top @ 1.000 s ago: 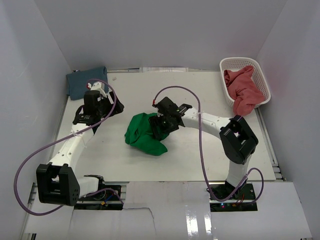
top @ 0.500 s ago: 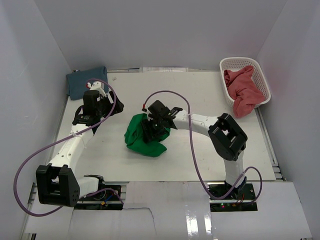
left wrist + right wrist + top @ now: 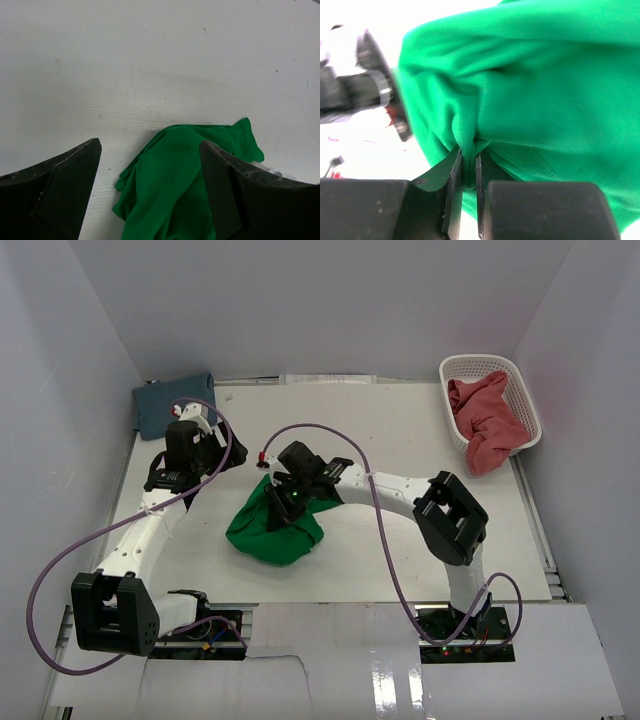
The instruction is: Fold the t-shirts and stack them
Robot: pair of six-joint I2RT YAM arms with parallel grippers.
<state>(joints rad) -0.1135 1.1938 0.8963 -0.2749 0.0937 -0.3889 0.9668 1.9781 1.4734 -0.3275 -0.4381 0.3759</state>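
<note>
A bright green t-shirt lies bunched in the middle of the table. My right gripper is shut on a fold at its top edge; in the right wrist view the green t-shirt fills the frame, a pinch of it caught between the fingers. My left gripper hovers open to the left of the heap, with the green t-shirt seen below between its wide fingers. A slate blue t-shirt lies folded at the back left. A pinkish red t-shirt hangs out of the basket.
A white lattice basket stands at the back right corner. White walls close in the table on three sides. Purple cables loop over both arms.
My right gripper moved left over the green t-shirt and shut on a fold of it. The heap has shifted left and toward the front. The left arm has stayed put.
</note>
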